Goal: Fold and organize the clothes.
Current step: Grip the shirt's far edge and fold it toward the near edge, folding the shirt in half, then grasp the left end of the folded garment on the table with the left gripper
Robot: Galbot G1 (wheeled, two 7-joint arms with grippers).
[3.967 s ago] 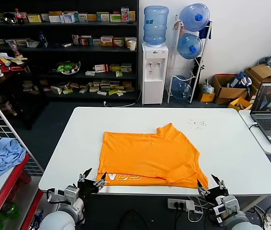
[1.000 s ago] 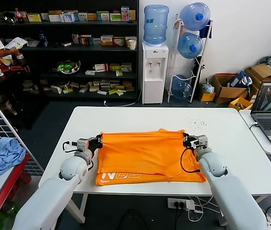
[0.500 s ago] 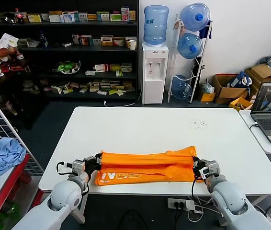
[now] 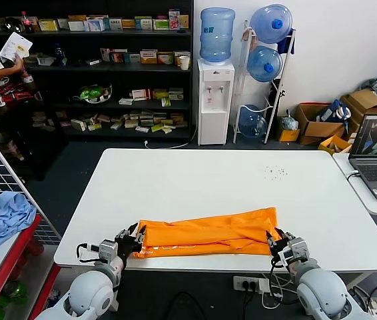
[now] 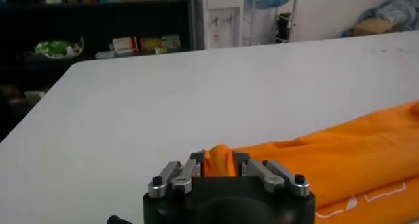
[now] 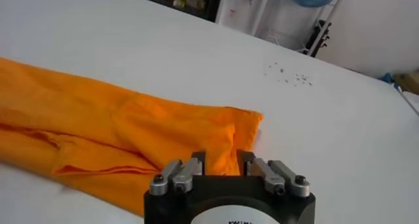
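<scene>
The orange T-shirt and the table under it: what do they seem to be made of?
Orange T-shirt: looks like thin, matte knit fabric, perhaps cotton or a blend; it folds into soft ridges and lies limp.
Table: smooth white top, probably laminate or painted board; faint sheen in the wrist views, no grain. The exact material cannot be told.

My T-shirt (image 4: 205,233) is bright orange, with white print along its near edge. The table (image 4: 195,177) under it is plain white. A light blue cloth (image 4: 2,215) lies on a red-edged shelf (image 4: 5,263).
</scene>
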